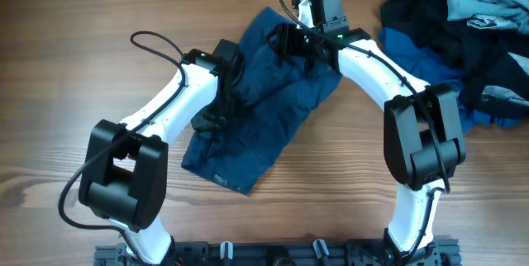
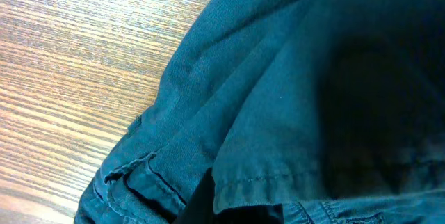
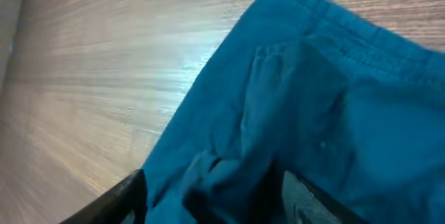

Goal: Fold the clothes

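Your left gripper [image 1: 208, 119] is clenched on the left edge of the dark navy-blue fabric shorts [image 1: 264, 125]. In its wrist view, creased cloth with a stitched hem fills the frame right up against it. Your right gripper [image 1: 291, 45] sits on the far end of the same garment. Its fingers [image 3: 131, 190] stand apart with a bunched fold between them, and you cannot tell whether that fold is pinched. The shorts lie rumpled on the wooden worktop [image 1: 83, 43], their long axis running diagonally from just below the left gripper up to the right gripper. Your left forearm angles in from the near-left with the wrist pitched down, and your right arm arches over from the near-right. Well to the right of the right gripper sits a heap of mid-blue, black and pale denim clothes [image 1: 463, 26].
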Robot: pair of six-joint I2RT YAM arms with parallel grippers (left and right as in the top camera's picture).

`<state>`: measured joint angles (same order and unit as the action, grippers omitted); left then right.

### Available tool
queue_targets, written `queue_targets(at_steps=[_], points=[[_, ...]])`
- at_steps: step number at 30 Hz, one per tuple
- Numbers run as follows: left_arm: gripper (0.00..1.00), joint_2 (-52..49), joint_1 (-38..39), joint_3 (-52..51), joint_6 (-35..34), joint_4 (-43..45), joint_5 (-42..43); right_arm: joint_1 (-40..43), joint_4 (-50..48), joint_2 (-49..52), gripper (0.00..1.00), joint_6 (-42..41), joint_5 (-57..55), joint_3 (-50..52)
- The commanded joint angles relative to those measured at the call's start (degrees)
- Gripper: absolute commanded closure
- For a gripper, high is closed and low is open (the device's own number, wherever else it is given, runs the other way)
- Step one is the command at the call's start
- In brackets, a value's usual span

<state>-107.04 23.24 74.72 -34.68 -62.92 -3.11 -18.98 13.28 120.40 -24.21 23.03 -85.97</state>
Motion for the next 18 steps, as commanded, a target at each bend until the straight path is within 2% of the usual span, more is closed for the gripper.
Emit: queue_targets(at_steps=[1,3,6,8,9,10,18], points=[[0.96,0.11,0.76,-0.68,-0.94,0.37,0.72,-1.14,-1.97,2.99,0.48,-1.38,-1.53,-0.37],[0.96,0.11,1.07,-0.68,-0.94,0.37,0.72,-2.08,-4.09,3.93,0.60,-1.51,-2.84,-0.37],[0.96,0.11,1.68,-0.68,-0.94,0.37,0.70,-2.95,-5.25,4.59,0.62,-2.86,-4.98,-0.37],[0.96,0.11,1.79,-0.68,-0.94,0.37,0.70,-3.32,-5.90,4.92,0.69,-2.97,-5.51,-0.37],[0.96,0.11,1.77,-0.68,-0.92,0.37,0.70,-3.37,-6.40,4.92,0.79,-3.02,-5.95,-0.37],[0.96,0.11,1.77,-0.68,-0.94,0.39,0.70,-3.34,-7.30,4.92,0.94,-3.76,-6.08,-0.39],[0.96,0.11,1.77,-0.68,-0.94,0.39,0.72,-2.97,-20.24,4.90,0.96,-10.69,-7.08,-3.72]])
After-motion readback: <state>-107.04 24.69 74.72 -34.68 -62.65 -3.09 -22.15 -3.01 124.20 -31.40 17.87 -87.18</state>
